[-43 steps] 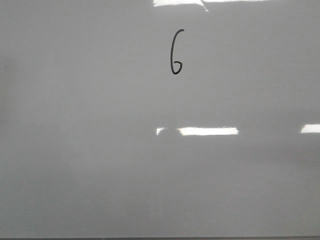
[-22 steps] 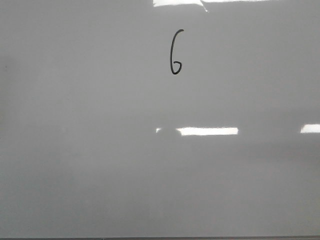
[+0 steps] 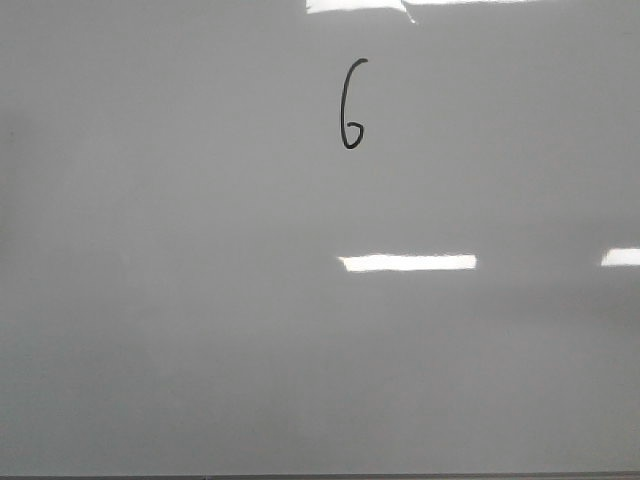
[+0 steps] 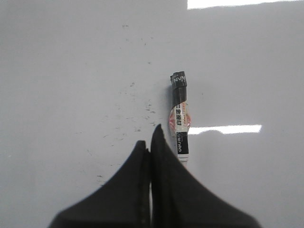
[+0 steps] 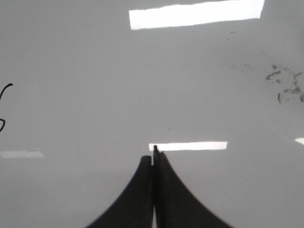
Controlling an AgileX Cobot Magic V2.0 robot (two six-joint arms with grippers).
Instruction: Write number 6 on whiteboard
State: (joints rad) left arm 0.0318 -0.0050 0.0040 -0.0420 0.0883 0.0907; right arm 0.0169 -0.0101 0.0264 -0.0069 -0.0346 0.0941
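The number 6 [image 3: 351, 105] sits at 12 o'clock on the whiteboard [image 3: 200, 330], loop closed; writing looks done. Left hand [image 4: 151, 142] is pressed together, empty, marker [image 4: 180, 118] lying just beside it; right hand [image 5: 153, 159] likewise pressed together; best keep both clear of the ink.

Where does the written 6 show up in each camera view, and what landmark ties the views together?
Front view: the 6 sits high on the whiteboard, slightly right of centre.
Left wrist view: not in it; a marker lies beside the shut left hand.
Right wrist view: cut off at the picture's left edge, away from the shut right hand.
Shared landmark: the whiteboard's glossy surface.
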